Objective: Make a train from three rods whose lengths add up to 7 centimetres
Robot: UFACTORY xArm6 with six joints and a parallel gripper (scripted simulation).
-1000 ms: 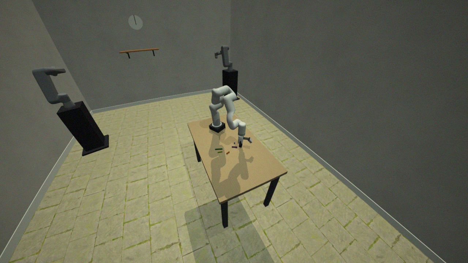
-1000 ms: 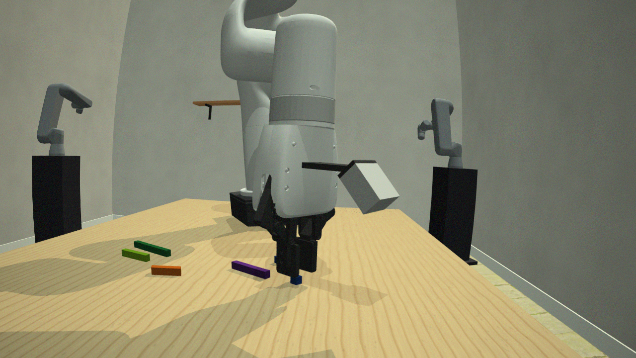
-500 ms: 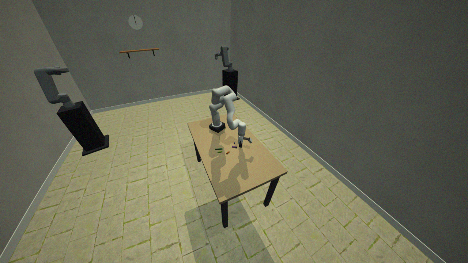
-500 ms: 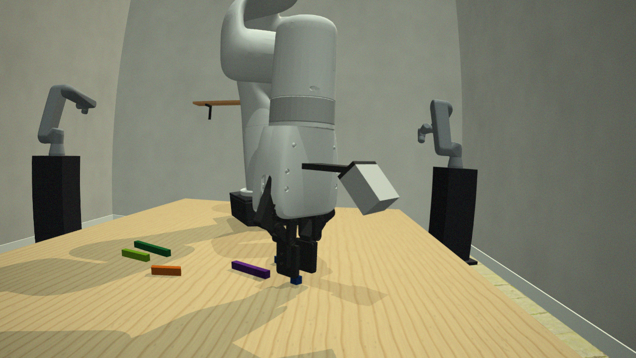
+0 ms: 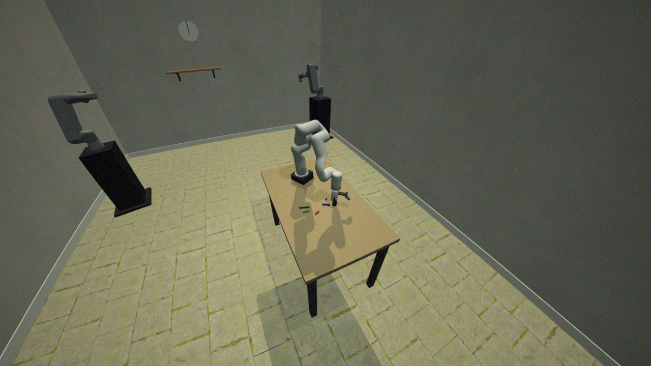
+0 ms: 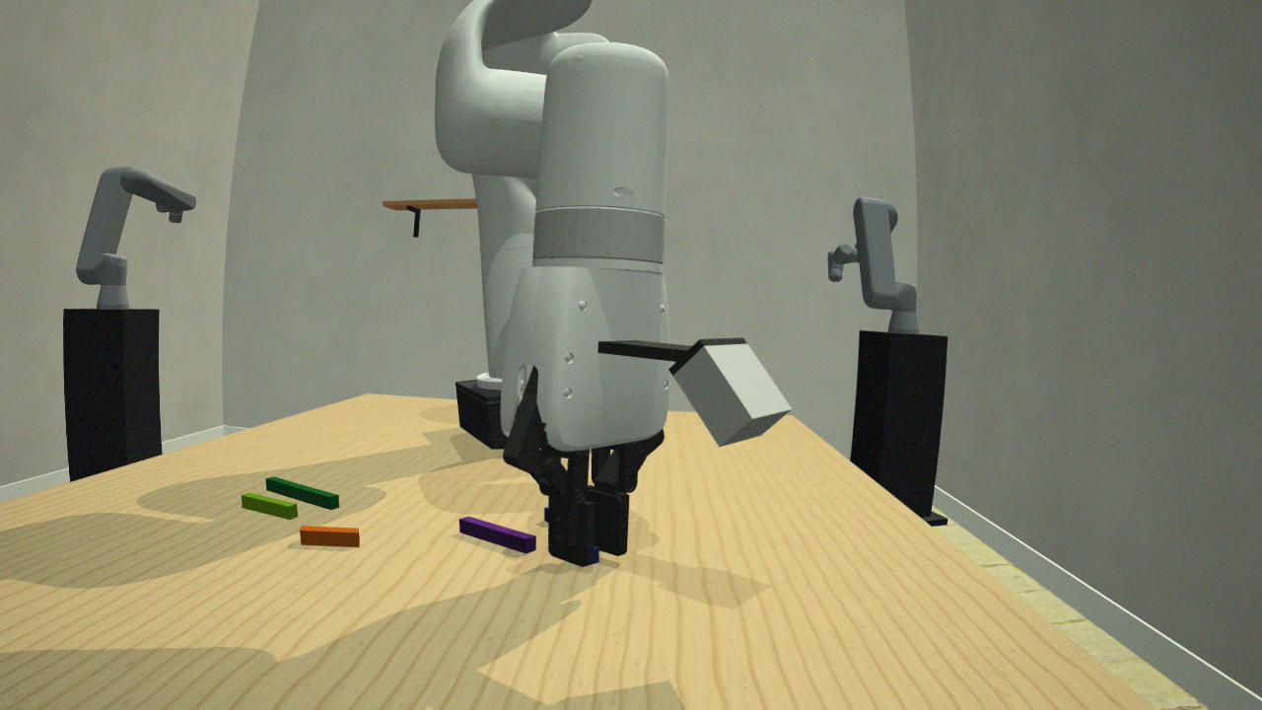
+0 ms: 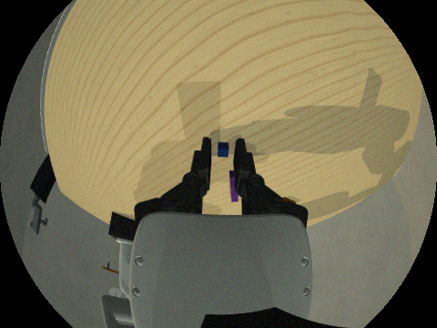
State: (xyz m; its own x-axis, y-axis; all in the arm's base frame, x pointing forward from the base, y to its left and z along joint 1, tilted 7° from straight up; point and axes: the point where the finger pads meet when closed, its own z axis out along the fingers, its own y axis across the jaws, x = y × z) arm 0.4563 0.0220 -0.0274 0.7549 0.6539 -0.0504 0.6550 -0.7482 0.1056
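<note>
Closing in on a tiny target!

Our gripper [image 5: 334, 204] [image 6: 601, 549] [image 7: 222, 148] is partly open, holding nothing, its fingers astride the near blue rod [image 6: 595, 555] [image 7: 223, 149]. An off-centre squeeze could twist it. From the top view, the purple rod [image 5: 325, 204] [image 6: 496, 534] [image 7: 234, 188] sits close at nine o'clock; swinging that way low, we might clip it. Lime [image 5: 305, 211] [image 6: 269, 506], our likely partner, lies beyond.
</note>
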